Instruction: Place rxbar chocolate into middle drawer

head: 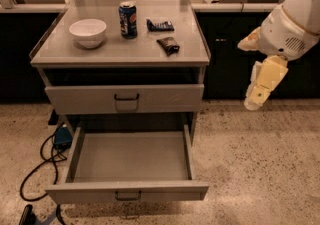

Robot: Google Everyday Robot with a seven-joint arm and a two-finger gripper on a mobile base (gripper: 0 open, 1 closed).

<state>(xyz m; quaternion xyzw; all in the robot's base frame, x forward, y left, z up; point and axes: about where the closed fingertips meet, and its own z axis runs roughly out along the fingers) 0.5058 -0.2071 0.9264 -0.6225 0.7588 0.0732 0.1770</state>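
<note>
The rxbar chocolate, a small dark crumpled wrapper, lies on the cabinet top near its right front. The middle drawer is pulled far out at the bottom of the cabinet, and its grey inside holds nothing. My gripper hangs at the right of the view, off the cabinet's right side somewhat higher than the cabinet top. It points down and is well away from the bar, with nothing seen in it.
On the cabinet top stand a white bowl at the left and a blue soda can, with a flatter dark packet behind the bar. The upper drawer is closed. Black cables lie on the floor at left.
</note>
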